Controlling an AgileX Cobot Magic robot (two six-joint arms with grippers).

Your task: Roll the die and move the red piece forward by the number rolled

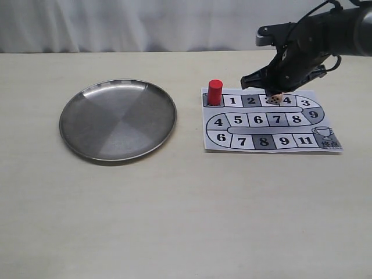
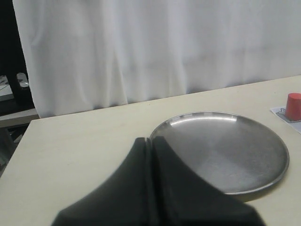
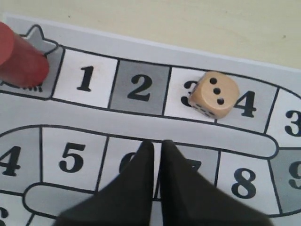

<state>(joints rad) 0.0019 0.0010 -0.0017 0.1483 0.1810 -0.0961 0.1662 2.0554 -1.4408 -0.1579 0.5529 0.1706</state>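
Note:
The beige die lies on the paper board across squares 3 and 4, three pips on top; it shows small in the exterior view too, die. The red piece stands upright on the start square at the board's left end, and appears as the red piece and the red piece. My right gripper hovers over the board just short of the die, shut, nothing between its fingers. My left gripper is shut and empty, held well above the table; it is out of the exterior view.
A round steel plate lies on the beige table to the left of the board, also seen as the plate. A white curtain closes off the back. The right arm reaches in from the upper right.

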